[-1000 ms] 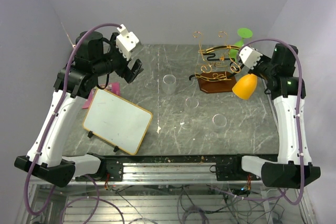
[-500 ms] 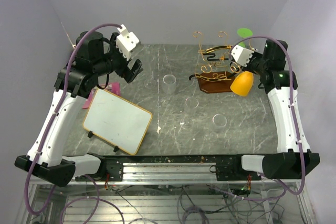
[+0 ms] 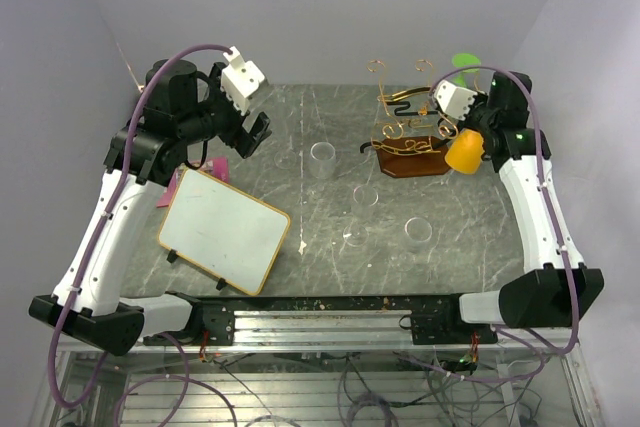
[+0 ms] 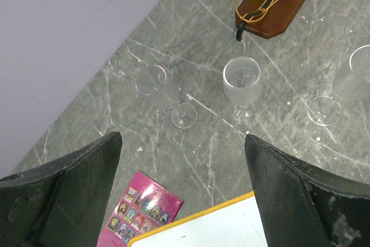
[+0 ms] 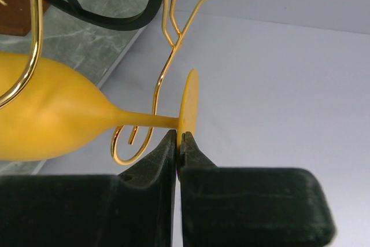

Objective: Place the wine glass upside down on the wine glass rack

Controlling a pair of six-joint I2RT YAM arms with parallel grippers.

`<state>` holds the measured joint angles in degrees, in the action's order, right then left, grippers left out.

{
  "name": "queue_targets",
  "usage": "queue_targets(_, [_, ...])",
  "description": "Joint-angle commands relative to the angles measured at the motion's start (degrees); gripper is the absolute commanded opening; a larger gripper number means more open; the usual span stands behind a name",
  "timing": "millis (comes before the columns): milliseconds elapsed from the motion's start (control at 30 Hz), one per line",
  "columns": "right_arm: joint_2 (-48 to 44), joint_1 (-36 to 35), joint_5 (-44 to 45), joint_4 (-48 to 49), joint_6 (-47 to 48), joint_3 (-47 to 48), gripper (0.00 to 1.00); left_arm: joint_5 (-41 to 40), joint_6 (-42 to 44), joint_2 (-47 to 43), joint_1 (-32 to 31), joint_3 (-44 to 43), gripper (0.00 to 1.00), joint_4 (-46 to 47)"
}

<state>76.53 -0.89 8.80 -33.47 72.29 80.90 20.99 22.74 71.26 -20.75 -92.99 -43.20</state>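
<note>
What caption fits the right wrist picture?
The right gripper pinches the yellow glass by its foot, beside the rack.

The dark grey, white-veined counter (image 3: 330, 112) is carrying the wine glass rack (image 3: 408, 159), which is standing on its reddish-brown wooden base towards the far right. Three clear glasses are sitting near the middle: two are standing upright, and a third (image 4: 354, 79) is partly cut off by the frame. A yellow-framed whiteboard (image 3: 222, 230) is resting at the near left, with a pink booklet (image 4: 141, 209) lying just beside it.
</note>
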Motion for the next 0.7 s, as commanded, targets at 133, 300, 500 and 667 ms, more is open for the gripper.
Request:
queue_targets(133, [1.98,-0.59,4.08,6.84,1.25,-1.68,0.0,0.6,0.55,0.1,0.46,0.13,0.98,0.66])
queue_targets(300, [3.29,-0.65,6.8,8.73,0.73,-1.55,0.0,0.65,0.59,0.23,0.45,0.1,0.98,0.66])
queue_targets(500, [4.94,-0.7,9.63,8.93,0.66,-1.44,0.0,0.72,0.81,0.36,0.5,0.18,0.98,0.66])
queue_targets(667, [5.51,-0.7,10.98,9.16,0.71,-1.49,0.0,0.72,0.9,0.28,0.45,0.18,0.98,0.58])
